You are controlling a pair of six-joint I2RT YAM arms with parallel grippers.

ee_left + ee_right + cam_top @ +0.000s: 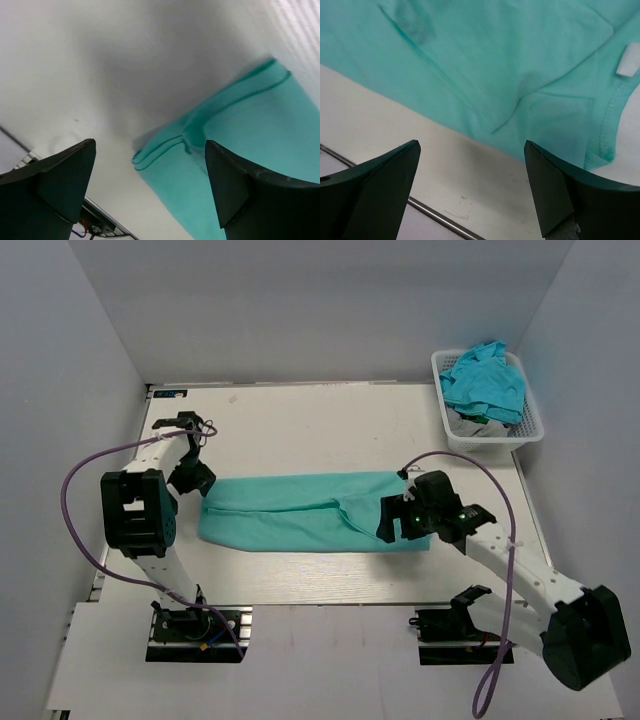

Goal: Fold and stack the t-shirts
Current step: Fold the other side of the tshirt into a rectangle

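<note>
A teal-green t-shirt (300,515) lies folded lengthwise into a long band across the middle of the table. My left gripper (194,481) is open and empty just above the band's left end. In the left wrist view the layered corner of the shirt (165,150) lies between the spread fingers of the left gripper (150,144). My right gripper (397,521) is open and empty over the band's right end. In the right wrist view the right gripper (471,145) hovers at the near edge of the shirt (485,60). The white neck label (627,59) shows at the right.
A white lattice basket (530,432) stands at the back right corner, holding crumpled turquoise-blue shirts (485,385) and a bit of grey cloth. Grey walls enclose the table on three sides. A metal rail (435,215) runs along the near table edge.
</note>
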